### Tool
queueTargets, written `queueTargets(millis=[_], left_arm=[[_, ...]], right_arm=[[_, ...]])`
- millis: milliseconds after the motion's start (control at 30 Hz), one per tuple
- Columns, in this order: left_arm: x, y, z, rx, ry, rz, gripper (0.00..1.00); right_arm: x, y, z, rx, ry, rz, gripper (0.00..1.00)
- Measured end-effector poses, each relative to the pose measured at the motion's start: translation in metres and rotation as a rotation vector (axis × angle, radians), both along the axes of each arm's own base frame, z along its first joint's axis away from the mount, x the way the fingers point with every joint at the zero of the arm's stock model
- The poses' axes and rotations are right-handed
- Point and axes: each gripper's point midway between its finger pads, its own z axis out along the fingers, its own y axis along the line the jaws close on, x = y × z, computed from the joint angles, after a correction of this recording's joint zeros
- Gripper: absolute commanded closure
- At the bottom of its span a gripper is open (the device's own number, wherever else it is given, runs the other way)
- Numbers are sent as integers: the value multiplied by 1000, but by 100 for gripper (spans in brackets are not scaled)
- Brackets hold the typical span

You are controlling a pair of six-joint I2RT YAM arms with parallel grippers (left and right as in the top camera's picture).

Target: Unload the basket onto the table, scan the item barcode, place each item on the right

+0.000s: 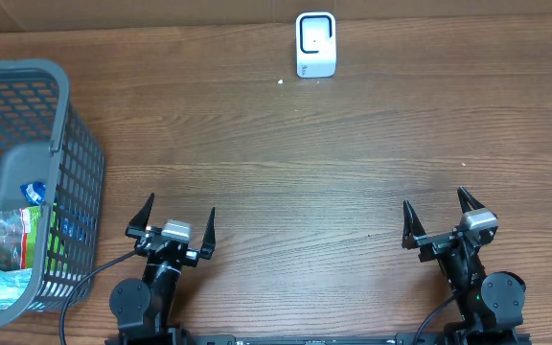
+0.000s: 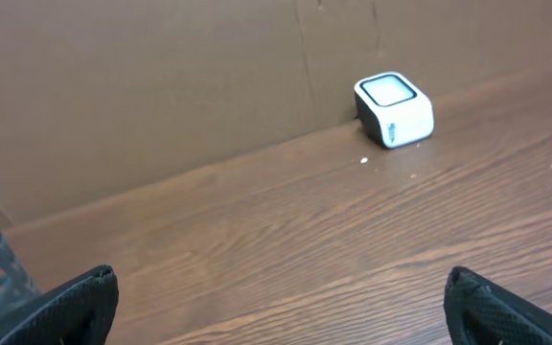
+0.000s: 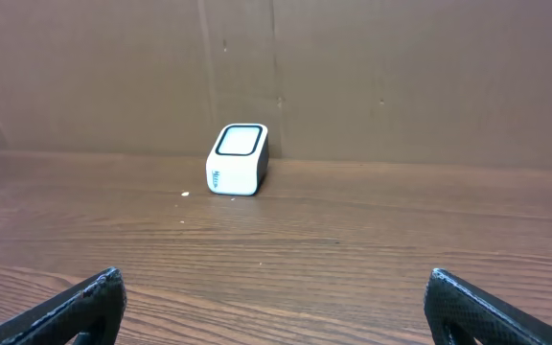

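Listing by view.

Overhead: scanner (image 1: 315,44) at far side, against wall. Basket (image 1: 75,144) well left of scanner; packaged items (image 1: 8,244) inside. Left gripper (image 1: 180,206) and right gripper (image 1: 434,199) well short of scanner, jaws spread wide, holding nothing.

Left wrist: scanner (image 2: 394,110) ahead, to right.

Right wrist: scanner (image 3: 238,159) ahead, slightly left.

Risk: packaged items lie crowded, so pinch may snag neighbour or basket mesh. Barcode face unseen and may reach scanner turned away.

Wood table (image 1: 353,172), cardboard wall (image 3: 401,77), white speck (image 1: 280,81).
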Motion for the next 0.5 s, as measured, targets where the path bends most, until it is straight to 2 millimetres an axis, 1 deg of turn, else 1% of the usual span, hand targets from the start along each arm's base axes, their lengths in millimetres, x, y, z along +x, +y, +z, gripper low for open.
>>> queueTargets(millis=[400, 500], left_arm=[[0, -1, 0, -256, 45, 8, 0], [0, -1, 0, -283, 49, 9, 0]], right_arm=[[0, 0, 0, 0, 0, 0, 0], [0, 0, 0, 0, 0, 0, 0]])
